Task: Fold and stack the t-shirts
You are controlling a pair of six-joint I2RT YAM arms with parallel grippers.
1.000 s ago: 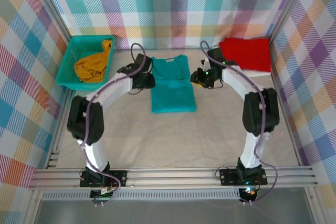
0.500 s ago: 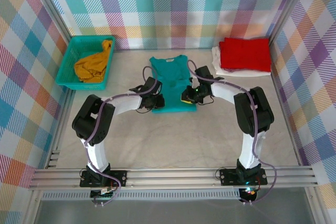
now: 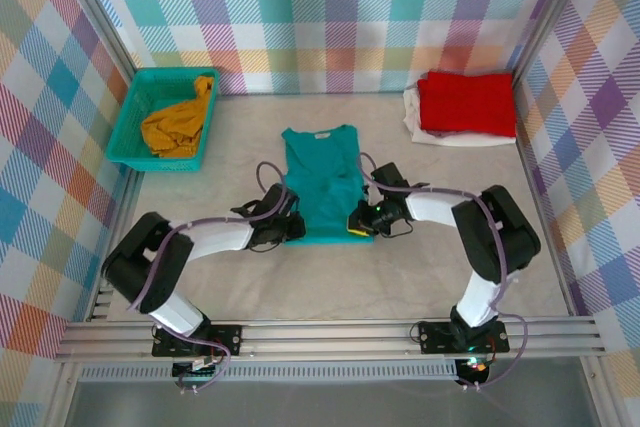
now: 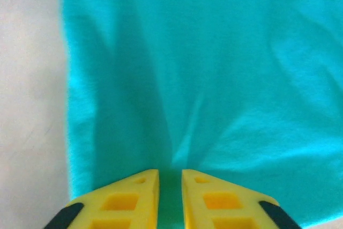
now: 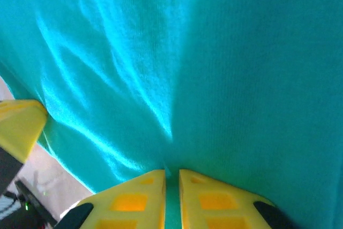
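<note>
In the top view the two near hem corners of the teal t-shirt [image 3: 322,179] show just beside the grippers. The left gripper [image 3: 293,230] sits by the left corner and the right gripper [image 3: 358,223] by the right. The wrist views are taken up by cloth, with some bare table past its edge. The left gripper [image 4: 170,178] has its yellow fingers [image 4: 134,194] drawn almost together on the hem, which puckers toward the slit. The right gripper [image 5: 171,176] likewise pinches a ridge of teal fabric (creases fan away from the bite). A yellow shape [image 5: 16,127] at that view's left edge is cropped, and I cannot tell what it is.

The teal t-shirt lies flat on the table [image 3: 420,267] as a narrow oblong, plain side up, with its neckline at the far end.

Beyond its collar and well to the right, a folded red t-shirt [image 3: 466,102] hides most of a white t-shirt [image 3: 415,125]. Well to the left, a mustard t-shirt [image 3: 178,123] lies crumpled in a teal basket [image 3: 128,137].
</note>
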